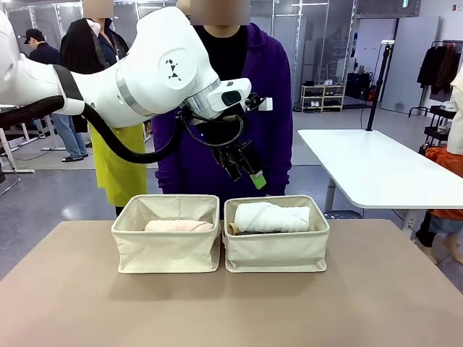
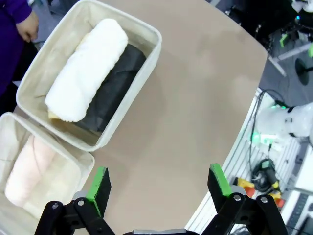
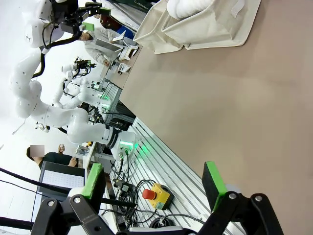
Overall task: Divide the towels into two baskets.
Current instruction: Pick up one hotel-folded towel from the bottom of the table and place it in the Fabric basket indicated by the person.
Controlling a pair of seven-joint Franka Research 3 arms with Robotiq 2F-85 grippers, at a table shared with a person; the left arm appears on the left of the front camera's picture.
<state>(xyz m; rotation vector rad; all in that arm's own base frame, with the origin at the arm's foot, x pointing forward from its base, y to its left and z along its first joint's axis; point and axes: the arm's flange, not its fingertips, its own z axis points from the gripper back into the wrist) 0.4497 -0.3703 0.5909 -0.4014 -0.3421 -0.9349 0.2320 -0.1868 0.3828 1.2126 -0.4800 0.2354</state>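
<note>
Peach towel (image 1: pixel 179 225) is held in left basket (image 1: pixel 167 251); white (image 1: pixel 271 217), grey (image 2: pixel 110 89), yellow (image 2: pixel 55 115) towels in right basket (image 1: pixel 276 251). Both tools (image 2: pixel 159 185) (image 3: pixel 151 180) are released, empty.

Matt cream canvas baskets (image 1: pixel 166 253), fluffy terry-cloth white towel (image 2: pixel 87 68), smooth matt beige table (image 1: pixel 231 311), glossy white plastic arm (image 1: pixel 145 79)

A tan table (image 1: pixel 231 303) is sitting in front, with grey floor (image 1: pixel 51 195) stretching behind it and a white table (image 1: pixel 376 170) standing off to the right. A low shelf rack (image 1: pixel 323 97) is standing against glass partitions (image 1: pixel 304 43) at the back, and dark clothes (image 1: pixel 441 65) are hanging at far right under even indoor light. A person in purple (image 1: pixel 271 137) is standing across the table, another in a yellow skirt (image 1: pixel 119 170) beside them.
</note>
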